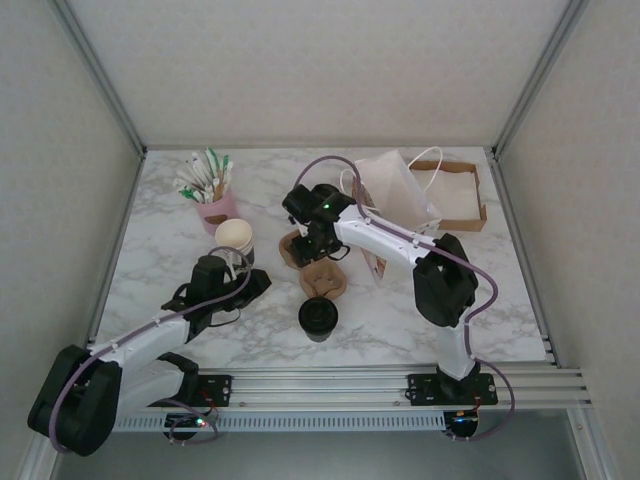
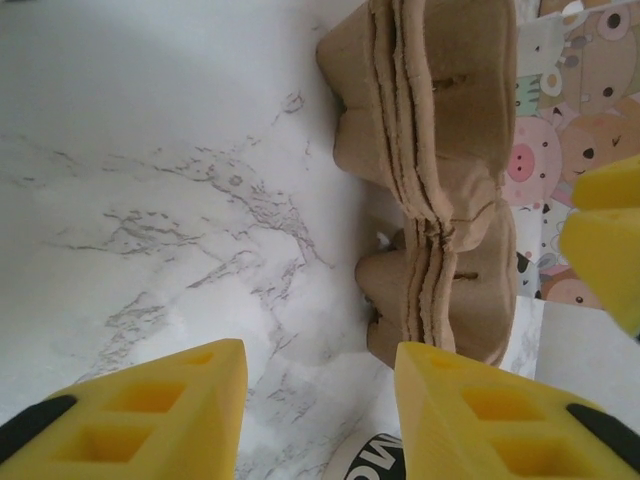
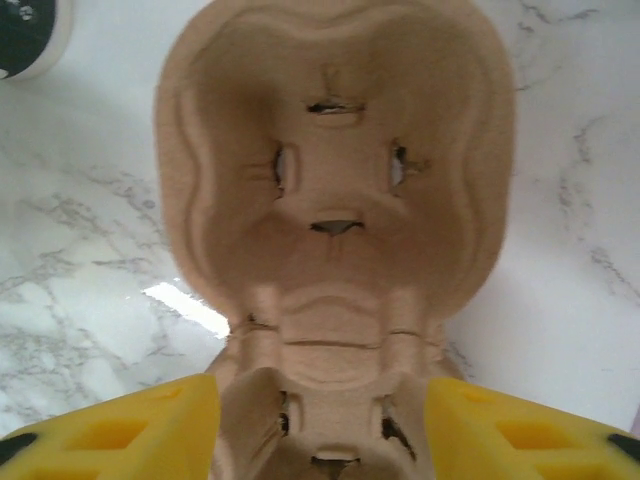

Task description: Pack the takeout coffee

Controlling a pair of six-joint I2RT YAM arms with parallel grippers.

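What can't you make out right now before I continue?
Right wrist: whether the right gripper grips the carrier; contact is cut off by the bottom edge.
Left wrist: printed rim, cut by the bottom edge.
Right wrist: dark object, cut by the corner.

We see a white worktop (image 1: 150,240) veined in grey like marble. The cup carrier (image 3: 335,190) is plain tan pulp. The takeout coffee (image 1: 318,316) wears a black lid. The stick holder (image 1: 220,212) is pink, and the bag (image 2: 560,160) is printed with pink cartoon pigs.
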